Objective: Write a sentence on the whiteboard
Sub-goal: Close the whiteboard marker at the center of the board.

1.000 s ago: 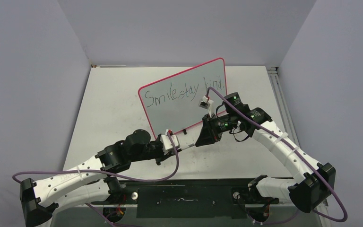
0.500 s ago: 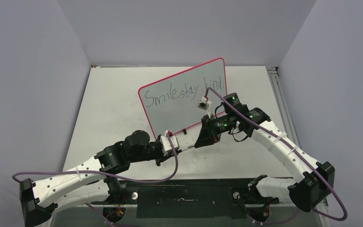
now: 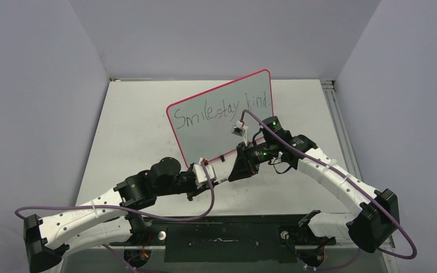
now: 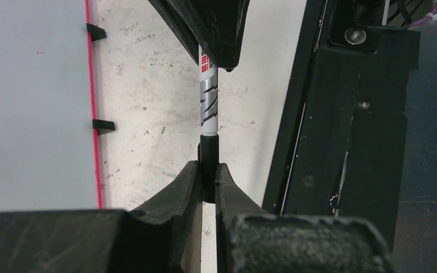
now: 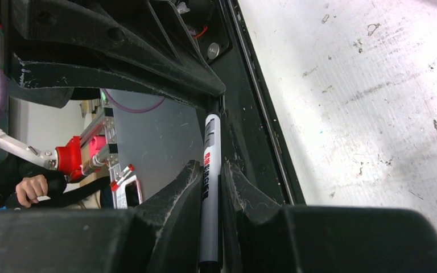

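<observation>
Both sets of jaws are clamped on one marker [image 4: 209,105], the left gripper [image 4: 207,170] on its black cap and the right gripper [image 5: 211,170] on its barrel, just at 6 o'clock of the whiteboard [image 3: 222,128], which sits on the scuffed white tabletop [image 3: 131,125] between lilac-grey walls [image 3: 216,34].

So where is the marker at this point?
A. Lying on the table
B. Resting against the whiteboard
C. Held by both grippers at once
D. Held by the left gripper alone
C: the left gripper pinches the black end of the marker, while the right gripper is clamped on its barrel, so it spans between the two.
</observation>
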You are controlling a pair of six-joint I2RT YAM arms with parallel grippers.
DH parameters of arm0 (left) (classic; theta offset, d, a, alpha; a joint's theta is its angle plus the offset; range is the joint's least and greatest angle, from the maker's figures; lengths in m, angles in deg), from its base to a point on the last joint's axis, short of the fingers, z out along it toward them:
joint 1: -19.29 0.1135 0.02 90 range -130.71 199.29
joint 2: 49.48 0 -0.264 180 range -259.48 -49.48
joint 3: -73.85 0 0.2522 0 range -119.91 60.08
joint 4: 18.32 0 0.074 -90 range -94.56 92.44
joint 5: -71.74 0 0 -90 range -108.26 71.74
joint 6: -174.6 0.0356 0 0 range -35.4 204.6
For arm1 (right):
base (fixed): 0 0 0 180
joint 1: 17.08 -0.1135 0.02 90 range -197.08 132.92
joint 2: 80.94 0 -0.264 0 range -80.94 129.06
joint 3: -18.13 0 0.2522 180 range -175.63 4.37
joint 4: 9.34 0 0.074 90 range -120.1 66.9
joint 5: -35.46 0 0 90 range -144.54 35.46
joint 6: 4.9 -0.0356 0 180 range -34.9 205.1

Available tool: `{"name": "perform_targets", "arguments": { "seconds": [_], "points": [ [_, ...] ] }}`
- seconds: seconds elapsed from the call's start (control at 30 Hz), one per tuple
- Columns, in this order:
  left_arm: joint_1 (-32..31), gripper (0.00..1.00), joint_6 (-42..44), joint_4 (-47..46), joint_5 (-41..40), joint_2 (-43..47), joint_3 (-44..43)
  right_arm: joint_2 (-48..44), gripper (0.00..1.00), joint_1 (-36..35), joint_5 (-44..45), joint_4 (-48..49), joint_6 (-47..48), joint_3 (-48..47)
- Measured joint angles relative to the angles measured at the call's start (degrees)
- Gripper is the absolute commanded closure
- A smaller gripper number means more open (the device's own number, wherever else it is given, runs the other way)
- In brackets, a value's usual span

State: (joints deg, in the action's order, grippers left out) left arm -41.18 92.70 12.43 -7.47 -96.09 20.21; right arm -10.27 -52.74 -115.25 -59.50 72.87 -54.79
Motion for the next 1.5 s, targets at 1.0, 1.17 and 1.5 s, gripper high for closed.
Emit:
{"name": "perform_targets", "arguments": {
  "seconds": [1.0, 1.17, 1.5],
  "points": [
    [0.1, 1.0, -0.3, 6.8, 0.2, 1.0, 0.0, 0.2, 0.95, -3.8, 0.9, 16.3, -12.6, 8.3],
    [0.1, 1.0, -0.3, 6.8, 0.2, 0.8, 0.0, 0.2, 0.95, -4.0, 0.9, 16.7, -13.0, 8.5],
    [0.1, 1.0, -0.3, 6.9, 0.4, 0.5, 0.0, 0.2, 0.95, -4.2, 1.3, 16.7, -13.2, 8.7]
  ]
}}
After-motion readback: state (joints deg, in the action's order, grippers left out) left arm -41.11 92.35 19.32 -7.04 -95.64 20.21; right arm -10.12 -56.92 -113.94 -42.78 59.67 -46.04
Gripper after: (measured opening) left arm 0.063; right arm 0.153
